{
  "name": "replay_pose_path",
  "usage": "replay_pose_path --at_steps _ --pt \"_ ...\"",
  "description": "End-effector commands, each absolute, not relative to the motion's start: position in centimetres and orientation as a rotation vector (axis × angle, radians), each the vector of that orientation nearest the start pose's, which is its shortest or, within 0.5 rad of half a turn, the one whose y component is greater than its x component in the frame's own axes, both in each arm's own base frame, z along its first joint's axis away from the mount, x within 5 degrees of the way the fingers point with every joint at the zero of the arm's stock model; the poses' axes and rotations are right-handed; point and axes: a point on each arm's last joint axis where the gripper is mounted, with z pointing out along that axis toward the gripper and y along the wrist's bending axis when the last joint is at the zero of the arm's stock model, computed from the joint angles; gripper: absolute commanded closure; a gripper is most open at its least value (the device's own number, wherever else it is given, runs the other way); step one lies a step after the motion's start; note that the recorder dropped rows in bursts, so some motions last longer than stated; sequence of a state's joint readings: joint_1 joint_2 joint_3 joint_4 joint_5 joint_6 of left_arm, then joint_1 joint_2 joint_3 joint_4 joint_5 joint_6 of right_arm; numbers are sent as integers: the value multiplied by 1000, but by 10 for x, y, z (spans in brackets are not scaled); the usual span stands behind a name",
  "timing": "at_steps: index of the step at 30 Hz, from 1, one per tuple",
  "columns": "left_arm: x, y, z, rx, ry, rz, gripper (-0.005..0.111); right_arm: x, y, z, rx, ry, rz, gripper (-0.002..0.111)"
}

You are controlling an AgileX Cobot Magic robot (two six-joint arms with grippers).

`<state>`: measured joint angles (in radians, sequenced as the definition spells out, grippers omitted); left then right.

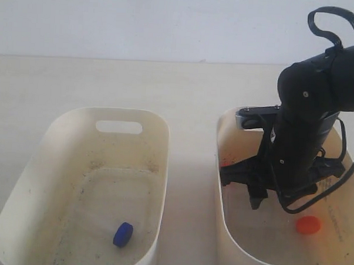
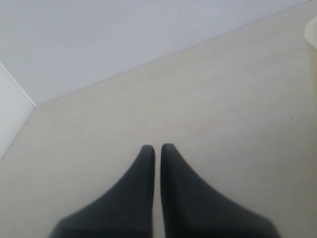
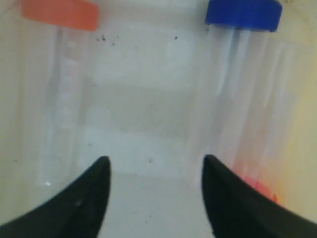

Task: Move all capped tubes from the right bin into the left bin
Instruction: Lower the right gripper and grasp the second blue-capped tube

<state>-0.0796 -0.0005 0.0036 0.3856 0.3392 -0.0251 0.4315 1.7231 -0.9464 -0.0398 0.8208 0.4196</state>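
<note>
**Exterior:** left bin (image 1: 21, 202), a cream oval plastic tub with a slot handle, holds one blue-capped clear plastic tube (image 1: 123, 234) on its floor. The right arm (image 1: 300, 132) reaches down into the right bin (image 1: 221, 187), the matching cream tub. An orange-red round cap (image 1: 308, 225) lies on that floor just beside the arm. So the job looks partly done, with tubes left on the right.

**Left wrist:** left gripper (image 2: 157, 148) hangs over bare table, fingers pressed almost together, holding nothing. A cream rim (image 2: 312, 32) shows at the frame edge; can't tell which tub.

**Right wrist:** right gripper (image 3: 153, 171) is spread wide and low inside the tub, empty. An orange-capped clear tube (image 3: 57, 74) and a blue-capped clear tube (image 3: 237, 74) lie parallel ahead, well apart. There's a red-orange smear (image 3: 260, 186) by one finger — cap or reflection, can't tell.

**Risks:**
- The fingers line up with the bare floor between the two tubes, so closing here likely grabs nothing.
- One finger (image 3: 233, 198) sits near the blue-capped tube, so a sideways correction could roll it away.
- Smooth round bodies — an off-centre pinch may squirt the tube out.
- The wall is close on that side, so a finger strike is possible.
</note>
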Motion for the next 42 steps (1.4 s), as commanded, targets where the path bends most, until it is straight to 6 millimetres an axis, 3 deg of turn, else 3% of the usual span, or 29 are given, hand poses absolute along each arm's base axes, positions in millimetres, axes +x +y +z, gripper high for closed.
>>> replay_pose_path --at_steps 1,16,21,26,30,35,42 --pt "54 7 185 283 1782 285 102 269 118 163 -89 3061 -26 38" --pt "54 7 185 283 1782 285 102 278 119 126 -61 3110 -116 41" --pt "54 7 185 283 1782 285 102 279 119 123 56 3105 -110 41" --pt "54 7 185 283 1782 285 102 279 120 123 57 3098 -103 42" --pt "54 7 185 283 1782 285 102 279 119 123 94 3101 -107 63" --pt "54 7 185 283 1782 285 102 278 119 123 95 3111 -117 107" --pt "54 7 185 283 1782 285 102 269 114 130 95 3182 -194 108"
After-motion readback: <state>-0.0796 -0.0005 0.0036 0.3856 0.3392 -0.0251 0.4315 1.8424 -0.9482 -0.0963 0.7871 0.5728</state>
